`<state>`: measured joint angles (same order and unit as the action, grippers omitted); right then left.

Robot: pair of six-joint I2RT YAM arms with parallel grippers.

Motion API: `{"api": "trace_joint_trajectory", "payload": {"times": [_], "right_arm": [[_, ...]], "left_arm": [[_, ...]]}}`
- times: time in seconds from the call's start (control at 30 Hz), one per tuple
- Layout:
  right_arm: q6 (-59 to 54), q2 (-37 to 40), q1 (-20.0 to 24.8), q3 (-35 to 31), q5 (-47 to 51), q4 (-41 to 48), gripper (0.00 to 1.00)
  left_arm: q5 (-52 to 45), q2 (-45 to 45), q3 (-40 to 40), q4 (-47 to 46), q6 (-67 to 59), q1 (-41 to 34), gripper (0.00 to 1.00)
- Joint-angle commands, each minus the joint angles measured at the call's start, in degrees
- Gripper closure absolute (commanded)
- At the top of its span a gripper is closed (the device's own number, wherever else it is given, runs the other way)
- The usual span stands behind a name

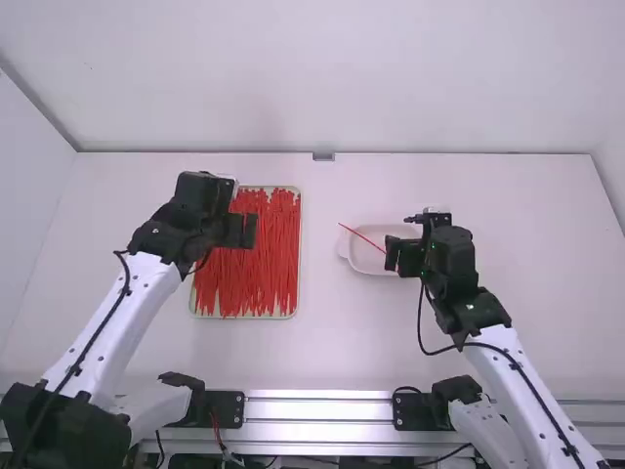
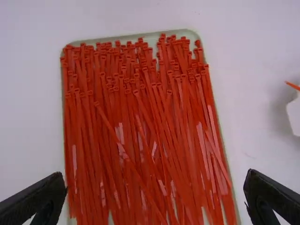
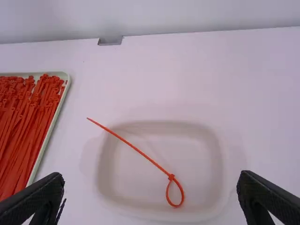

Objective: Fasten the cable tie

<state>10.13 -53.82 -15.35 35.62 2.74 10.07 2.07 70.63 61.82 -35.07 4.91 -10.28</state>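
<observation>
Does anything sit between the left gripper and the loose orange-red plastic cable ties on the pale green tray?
Nothing visible does. The open left gripper hangs directly over the orange-red plastic cable ties heaped on the pale green tray, with only open air between.

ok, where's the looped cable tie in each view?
High view: looped cable tie in the white dish, right of the tray.
Left wrist view: its tail tip, beyond the tray.
Right wrist view: tie across the dish, loop inside.
Shared landmark: the tray.
</observation>
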Motion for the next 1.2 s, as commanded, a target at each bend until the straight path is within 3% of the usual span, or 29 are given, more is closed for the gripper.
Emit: {"api": "trace_joint_trajectory", "payload": {"times": [0.0,0.23,0.43,0.6,1.17], "right_arm": [[-0.04,-0.13,-0.02,1.60,0.28,-0.24,0.02],[-4.00,3.80,3.91,-2.36,-2.74,-4.24,0.09],[-10.10,9.91,10.02,-8.46,-2.74,-10.07,0.19],[-10.13,14.83,14.94,-13.39,-2.74,-10.07,0.28],[-10.13,37.36,15.35,-35.62,-2.74,-10.07,0.67]], "left_arm": [[0.96,-0.96,-0.76,-0.02,0.22,0.92,0.01],[-2.07,-4.76,-4.56,3.77,-3.58,4.76,0.07],[-2.07,-10.25,-10.05,9.27,-4.91,10.25,0.17],[-2.07,-14.61,-14.41,13.62,-4.91,10.28,0.24],[-2.07,-36.83,-36.63,35.07,-4.91,10.28,0.63]]}}
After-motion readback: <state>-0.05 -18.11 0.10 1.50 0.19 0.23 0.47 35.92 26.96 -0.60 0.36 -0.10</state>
